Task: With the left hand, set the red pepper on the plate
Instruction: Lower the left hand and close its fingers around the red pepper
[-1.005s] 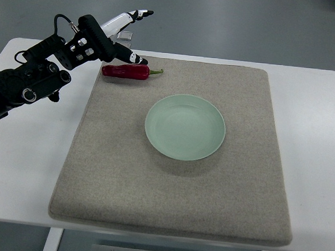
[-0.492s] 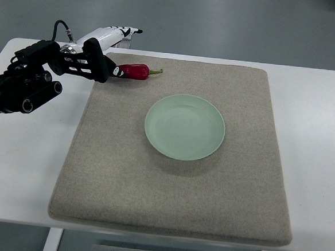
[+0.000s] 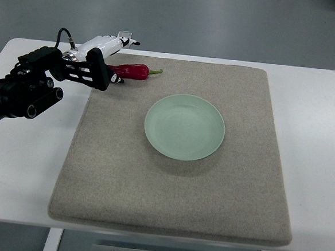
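Observation:
The red pepper [image 3: 135, 71] lies on the grey mat [image 3: 151, 199] at its far left corner, green stem pointing right. Its left end is hidden behind my left hand [image 3: 124, 60]. The white fingers [image 3: 117, 41] reach past the pepper's far side, and the black-tipped thumb [image 3: 116, 79] sits on its near side. The hand straddles the pepper without closing on it. A pale green plate [image 3: 184, 127] rests empty at the mat's middle, to the right of and nearer than the pepper. The right hand does not show.
The mat covers most of a white table [image 3: 316, 141]. My dark left forearm [image 3: 20, 89] crosses the table's left side. Grey floor lies beyond the far edge.
My left hand has dropped from above the pepper to its left end and turned, so fingers and thumb now sit on either side of it. The pepper has not moved.

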